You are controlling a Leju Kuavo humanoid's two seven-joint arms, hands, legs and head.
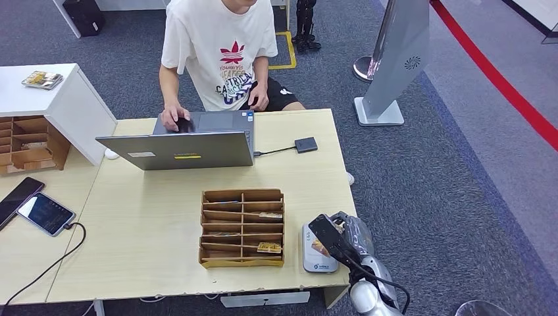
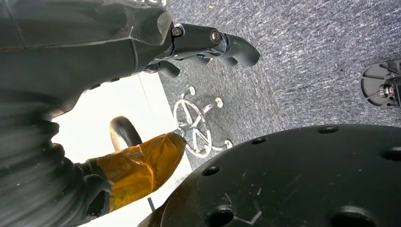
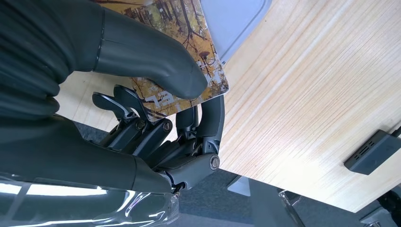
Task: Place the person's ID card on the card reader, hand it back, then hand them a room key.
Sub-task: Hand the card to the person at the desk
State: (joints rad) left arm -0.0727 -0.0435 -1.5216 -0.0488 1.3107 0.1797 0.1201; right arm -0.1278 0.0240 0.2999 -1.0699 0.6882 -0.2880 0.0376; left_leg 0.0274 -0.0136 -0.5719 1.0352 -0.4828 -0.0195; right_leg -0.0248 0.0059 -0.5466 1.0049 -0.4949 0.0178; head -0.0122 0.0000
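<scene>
Spanning most of the head view, the light wooden table carries an open grey laptop, on whose keyboard a seated person in a white printed T-shirt rests one hand. Nearer the robot stands a wooden compartment organiser with a few cards lying in its slots. Just beside it, at the table's near right corner, lies the white card reader. The right hand sits over the reader's right side; in the right wrist view its thumb presses on top of a card printed with autumn trees while the darker fingers curl beneath, so the card is gripped partly over the reader's grey edge. A small black hub is cabled to the laptop. The left hand hangs above carpet, fingers open and holding nothing.
</scene>
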